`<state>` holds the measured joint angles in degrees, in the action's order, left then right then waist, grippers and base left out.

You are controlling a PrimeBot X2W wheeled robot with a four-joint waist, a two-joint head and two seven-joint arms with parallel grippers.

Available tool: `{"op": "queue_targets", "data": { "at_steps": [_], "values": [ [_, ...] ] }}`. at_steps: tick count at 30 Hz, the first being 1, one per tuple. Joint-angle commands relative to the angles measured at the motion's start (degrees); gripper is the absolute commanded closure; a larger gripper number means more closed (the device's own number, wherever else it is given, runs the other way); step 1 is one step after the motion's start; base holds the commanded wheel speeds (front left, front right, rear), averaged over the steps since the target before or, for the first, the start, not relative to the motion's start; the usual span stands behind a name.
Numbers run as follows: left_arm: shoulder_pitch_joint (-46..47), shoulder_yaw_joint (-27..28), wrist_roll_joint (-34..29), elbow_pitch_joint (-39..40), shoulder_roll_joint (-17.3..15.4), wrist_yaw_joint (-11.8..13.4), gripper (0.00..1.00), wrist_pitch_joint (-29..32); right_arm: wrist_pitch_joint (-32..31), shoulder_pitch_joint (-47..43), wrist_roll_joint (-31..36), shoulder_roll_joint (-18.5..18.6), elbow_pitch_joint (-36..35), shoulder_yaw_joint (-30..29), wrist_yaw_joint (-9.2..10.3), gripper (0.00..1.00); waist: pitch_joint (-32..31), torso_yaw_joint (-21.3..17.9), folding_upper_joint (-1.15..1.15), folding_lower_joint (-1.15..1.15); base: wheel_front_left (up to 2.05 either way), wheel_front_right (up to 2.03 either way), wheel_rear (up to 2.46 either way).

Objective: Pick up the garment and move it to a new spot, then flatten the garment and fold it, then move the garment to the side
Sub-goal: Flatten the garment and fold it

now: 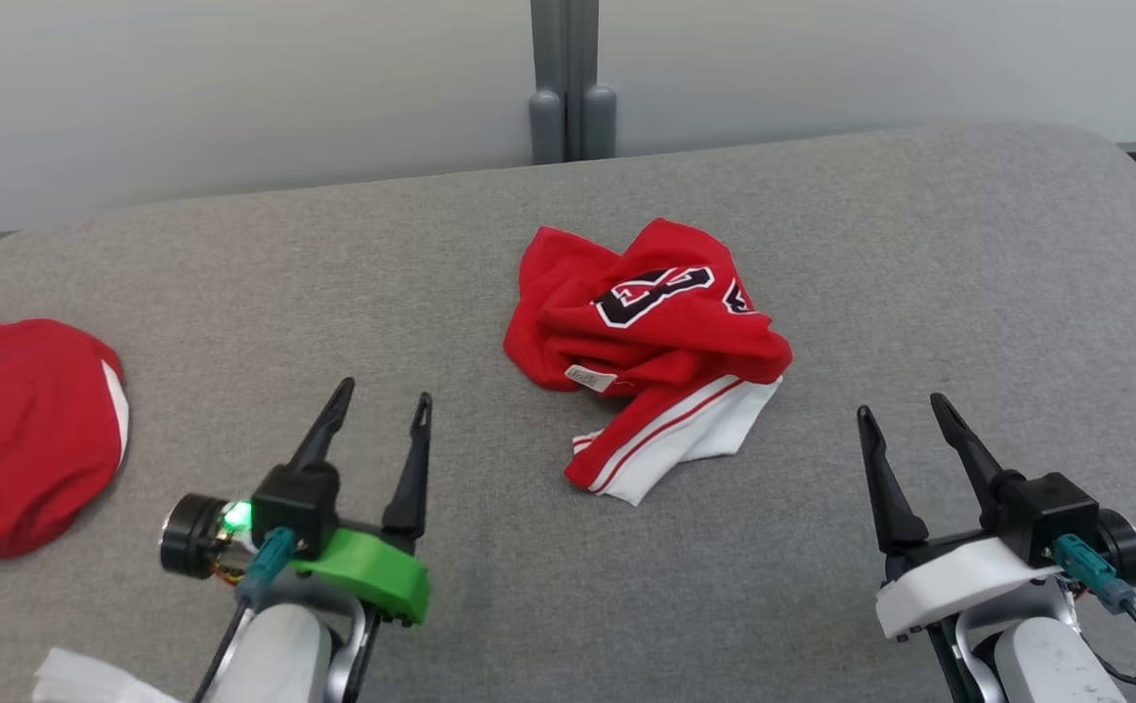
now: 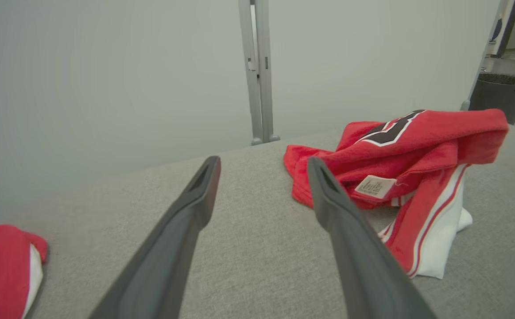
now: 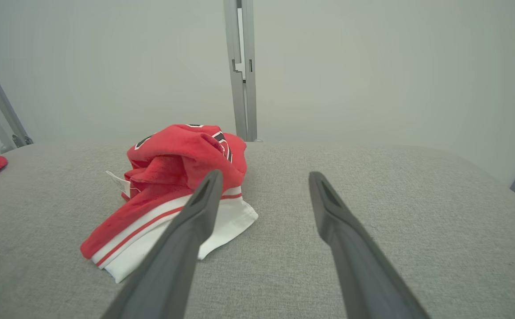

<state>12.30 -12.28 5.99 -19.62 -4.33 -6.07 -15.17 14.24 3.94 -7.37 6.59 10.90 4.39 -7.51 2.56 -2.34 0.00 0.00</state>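
I read the work surface as a grey fabric-covered table (image 1: 929,254) with rounded far corners. A crumpled red garment (image 1: 660,332) with black-and-white lettering lies near the table's centre, its white, red-striped portion spread toward the near edge. A second red cloth (image 1: 25,430) with a white stripe lies at the left edge, well apart from it.

The second red garment (image 1: 25,430) runs off the head view's left edge, and the print on the label (image 1: 590,377) of the crumpled garment (image 1: 665,332) is too small to read.
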Motion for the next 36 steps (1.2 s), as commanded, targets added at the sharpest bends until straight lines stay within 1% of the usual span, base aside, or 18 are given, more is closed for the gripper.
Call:
{"op": "queue_targets", "data": {
  "at_steps": [1,9,13,19,23,24,25,26,31,34,36],
  "values": [
    [2.33,-1.69,-0.75,-1.52,0.20,-0.44,0.00,0.03,0.32,0.89,-0.46,0.32,-0.03,0.09,0.04,0.00,2.16,-2.71,0.00,0.00,0.00,0.00,0.00],
    [10.36,-10.74,-0.77,-12.24,0.90,-1.27,0.00,0.11,0.66,2.84,-1.29,0.29,0.35,0.40,0.04,0.00,6.13,-8.65,0.00,0.00,0.00,0.00,0.00],
    [13.00,-14.28,-0.24,-17.38,1.05,-1.36,0.00,0.24,0.85,3.87,-1.73,0.52,0.71,0.28,0.04,0.00,8.10,-11.05,0.00,0.00,0.00,0.00,0.00],
    [16.36,-17.22,1.81,-24.76,1.15,-1.43,0.00,0.25,0.96,5.54,-2.45,0.25,1.11,0.91,0.04,0.00,10.43,-13.89,0.00,0.00,0.00,0.00,0.00],
    [17.63,-18.75,3.61,-29.14,1.22,-1.41,0.00,0.35,1.00,6.10,-2.57,0.18,0.71,0.70,0.04,0.00,11.00,-14.69,0.00,0.00,0.00,0.00,0.00],
    [17.87,-19.11,4.41,-30.10,1.24,-1.41,0.18,0.32,1.00,6.02,-2.52,0.17,0.61,0.57,0.04,0.00,11.03,-14.72,0.00,0.00,0.00,0.00,0.00],
    [18.17,-19.27,5.09,-30.58,1.24,-1.41,0.55,0.29,1.01,5.96,-2.49,0.19,0.57,0.49,0.04,0.00,11.04,-14.70,0.00,0.00,0.00,0.00,0.00],
    [18.42,-19.64,5.74,-31.20,1.28,-1.41,1.00,0.21,1.01,5.85,-2.33,0.25,0.61,0.45,0.04,0.00,11.00,-14.61,0.00,0.00,0.00,0.00,0.00],
    [18.85,-19.11,8.89,-31.00,1.26,-1.42,1.00,0.04,1.01,4.98,-1.89,0.51,0.32,-0.06,0.04,0.00,9.86,-13.03,0.00,0.00,0.00,0.00,0.00],
    [17.15,-17.71,10.28,-28.27,1.23,-1.26,1.00,-0.02,0.99,4.15,-1.79,0.52,0.31,-0.14,0.04,0.00,8.44,-11.07,0.00,0.00,0.00,0.00,0.00],
    [15.82,-16.70,10.74,-26.16,0.50,-0.99,1.00,-0.04,0.98,3.54,-1.93,0.60,0.42,-0.16,0.04,0.00,7.59,-9.68,0.00,0.00,0.00,0.00,0.00]
  ]
}}
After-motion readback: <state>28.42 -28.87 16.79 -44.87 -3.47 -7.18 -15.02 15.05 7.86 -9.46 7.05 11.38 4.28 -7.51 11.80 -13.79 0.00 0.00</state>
